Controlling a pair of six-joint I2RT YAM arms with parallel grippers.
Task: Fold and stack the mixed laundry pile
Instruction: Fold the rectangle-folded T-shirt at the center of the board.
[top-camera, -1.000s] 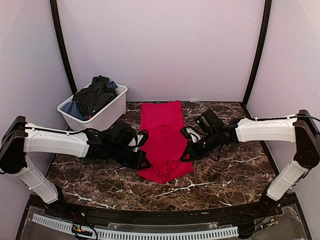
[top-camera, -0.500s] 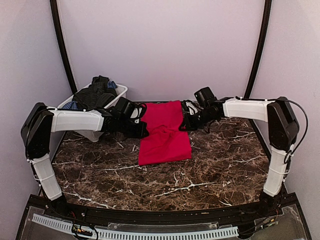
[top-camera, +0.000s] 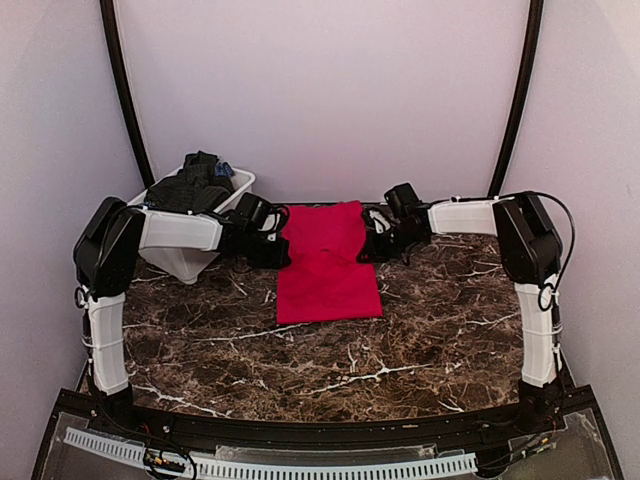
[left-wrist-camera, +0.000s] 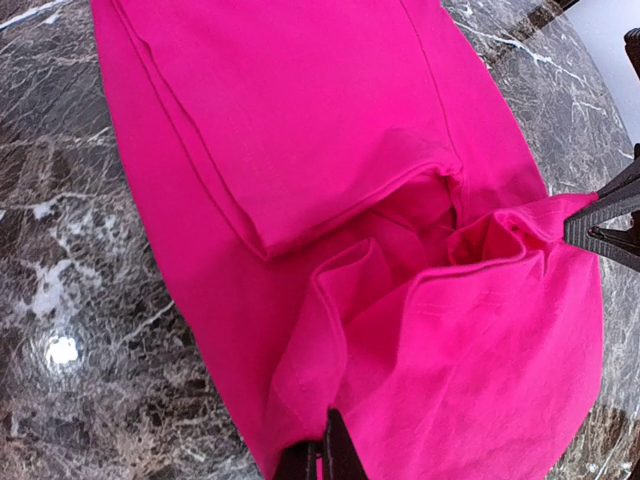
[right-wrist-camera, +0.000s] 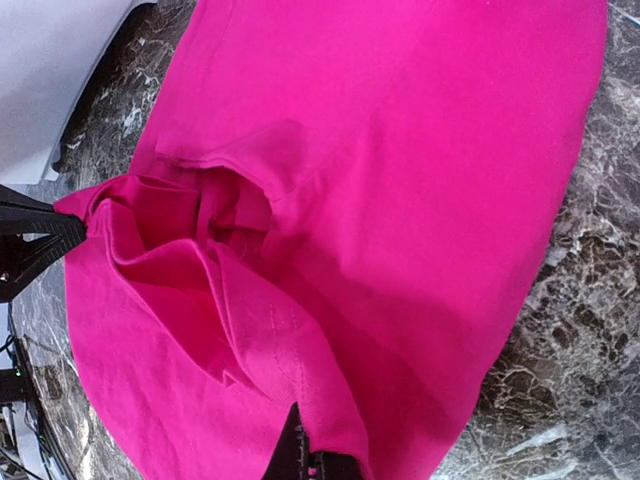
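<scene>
Both arms are reaching inward, forearms level. Left gripper (top-camera: 278, 242) and right gripper (top-camera: 372, 240) are pinching opposite edges of the cloth (top-camera: 328, 272).

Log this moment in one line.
left hand: shut on red cloth | right hand: shut on red cloth | cloth: doubled over

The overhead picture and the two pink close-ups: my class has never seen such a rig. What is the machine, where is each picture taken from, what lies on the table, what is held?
Two robot arms are bolted at the near edge of a marble table. One picture looks down from above and behind them; each close-up comes from a camera on one wrist. A red cloth, partly folded, lies on the table; a white bin of dark clothes stands far left. The left claw and right claw are each shut on an edge of the cloth.
</scene>
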